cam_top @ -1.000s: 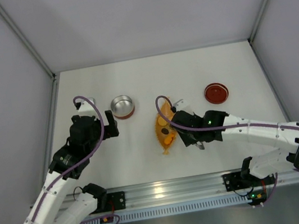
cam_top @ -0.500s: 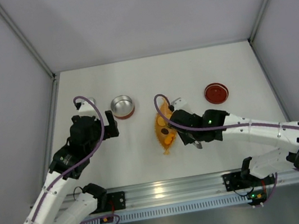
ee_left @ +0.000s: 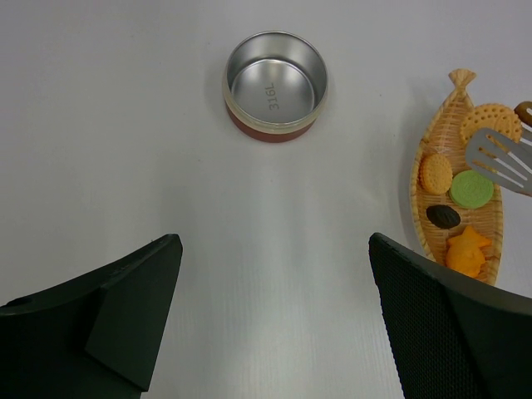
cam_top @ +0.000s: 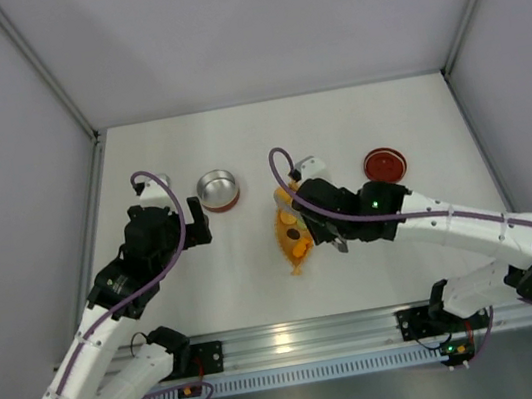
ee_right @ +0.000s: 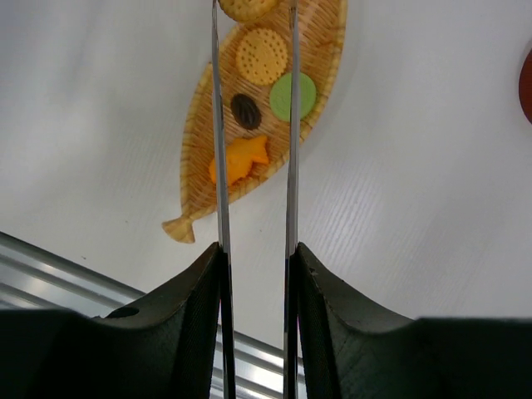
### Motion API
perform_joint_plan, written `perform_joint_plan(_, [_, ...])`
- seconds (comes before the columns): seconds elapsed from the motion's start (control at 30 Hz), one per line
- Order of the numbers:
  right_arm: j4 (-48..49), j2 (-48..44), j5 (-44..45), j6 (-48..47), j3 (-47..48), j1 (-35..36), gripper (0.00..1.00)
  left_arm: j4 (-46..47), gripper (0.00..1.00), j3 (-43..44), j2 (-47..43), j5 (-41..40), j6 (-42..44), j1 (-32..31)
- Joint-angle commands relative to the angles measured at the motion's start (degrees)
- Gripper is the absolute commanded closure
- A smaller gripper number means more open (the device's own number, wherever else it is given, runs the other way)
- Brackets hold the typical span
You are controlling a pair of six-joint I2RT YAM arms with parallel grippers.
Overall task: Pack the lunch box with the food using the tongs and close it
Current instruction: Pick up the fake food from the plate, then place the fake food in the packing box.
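The lunch box (cam_top: 217, 189) (ee_left: 275, 81), a round tin with a red wall, stands uncovered and holds nothing. Its red lid (cam_top: 384, 166) lies to the right. The food (ee_right: 261, 55) lies in a tan fish-shaped tray (cam_top: 292, 236) (ee_left: 420, 208): a yellow cracker, a green disc (ee_right: 293, 96), a dark brown piece (ee_right: 246, 110) and an orange fish shape (ee_right: 241, 160). My right gripper (cam_top: 320, 219) (ee_right: 255, 253) is shut on the tongs (ee_right: 218, 166), which reach over the tray. A tan round piece (ee_right: 245, 7) sits between their tips. My left gripper (cam_top: 194, 226) (ee_left: 273, 249) hangs open over bare table, short of the tin.
The aluminium rail (cam_top: 299, 341) carrying both arm bases runs along the near edge. Grey walls close in the white table (cam_top: 336, 128) at the back and both sides.
My right gripper has squeezed the tongs narrower and moved toward the far end of the tray. The left arm has not moved.
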Motion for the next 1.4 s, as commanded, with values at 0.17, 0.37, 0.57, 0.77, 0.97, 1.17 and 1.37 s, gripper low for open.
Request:
perform_joint_plan(0.17, [3.97, 11.69, -0.92, -4.46, 17.14, 1.13, 0.68, 0.92, 0.01, -0.12, -0.4, 0.04, -0.13, 0.22])
perform_joint_plan(0.37, [5.2, 24.17, -3.55, -7.18, 30.32, 0.87, 0.68, 0.83, 0.01, -0.12, -0.23, -0.31, -0.13, 0.14])
perform_joint_plan(0.57, [5.12, 34.63, -6.54, -8.68, 40.36, -0.62, 0.68, 0.65, 0.01, -0.21, -0.14, -0.31, -0.22, 0.22])
perform_joint_plan(0.77, [6.35, 39.31, -9.54, -8.59, 42.57, -2.82, 0.68, 0.74, 0.01, -0.29, -0.23, -0.31, -0.22, 0.14])
perform_joint_plan(0.97, [7.58, 40.46, -9.98, -8.68, 42.4, -4.4, 0.67, 0.65, 0.01, -0.29, -0.14, -0.22, -0.22, 0.14])
perform_joint_plan(1.17, [8.19, 40.72, -10.42, -8.77, 42.4, -5.72, 0.67, 0.74, 0.01, -0.29, -0.05, -0.13, -0.21, 0.14])
perform_joint_plan(1.37, [8.72, 41.34, -11.03, -8.68, 43.01, -6.77, 0.66, 0.66, 0.01, -0.21, -0.05, -0.22, -0.22, 0.14])
